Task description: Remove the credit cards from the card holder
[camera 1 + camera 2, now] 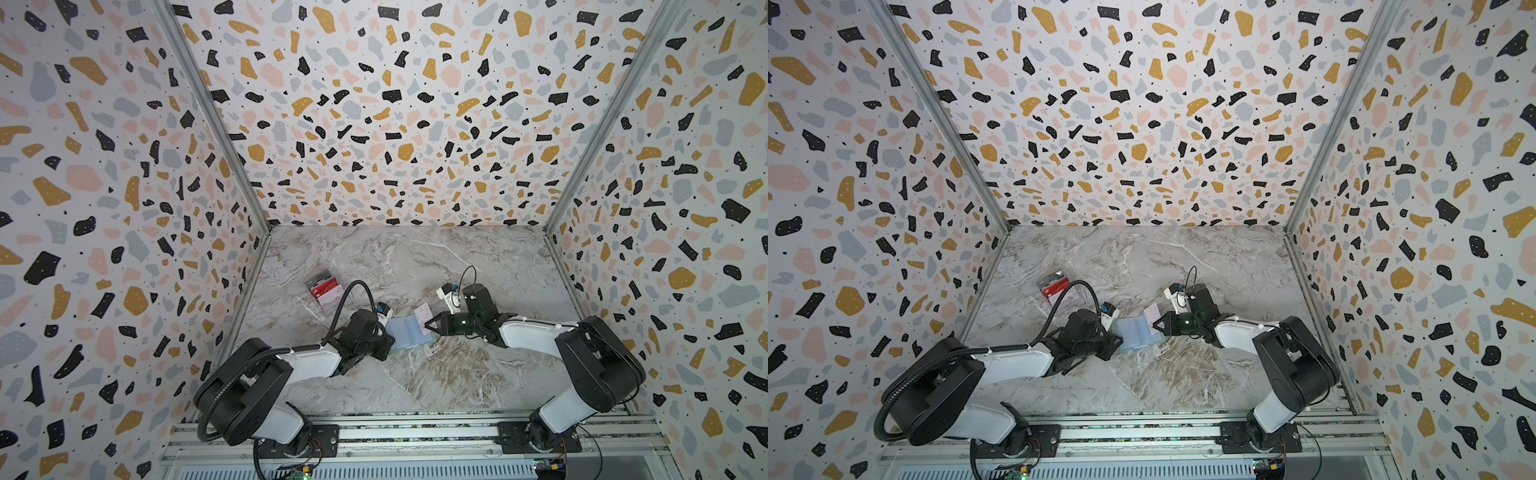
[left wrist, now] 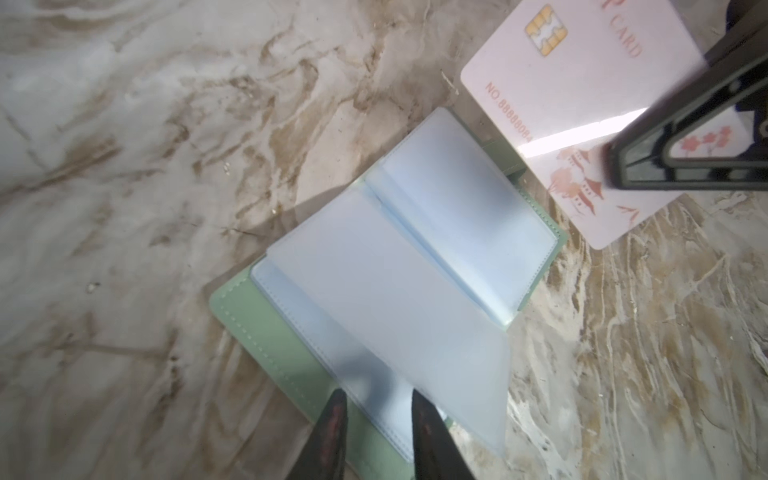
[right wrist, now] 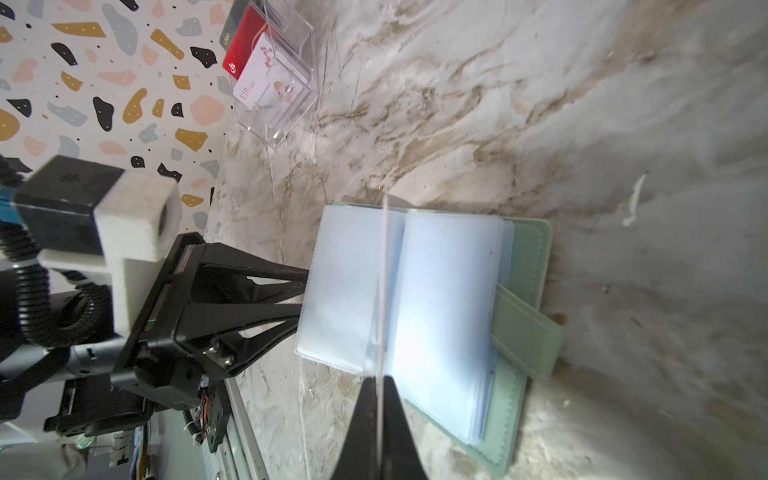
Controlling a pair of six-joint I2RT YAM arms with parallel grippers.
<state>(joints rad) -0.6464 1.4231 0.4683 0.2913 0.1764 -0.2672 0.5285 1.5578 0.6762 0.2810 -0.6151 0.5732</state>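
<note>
The card holder [image 1: 405,334] lies open like a small booklet near the middle of the marble-patterned desk [image 1: 415,257]. Its mint-green stitched cover is down and its soft, clear bluish sleeves [image 2: 415,257] are spread upward. A flat strap [image 3: 525,332] sticks out from one cover edge. The right gripper [image 3: 380,384] is clenched on a thin, stiff white-pink card [image 2: 561,104] with rounded corners, a gold chip and pink flowers. The card is out of the sleeves, close to the holder. The left gripper [image 2: 380,401] is released, with its dark tapered fingers parted at the holder's edge. Toward the left edge stands a rigid clear plastic box [image 1: 328,295] with more cards.
</note>
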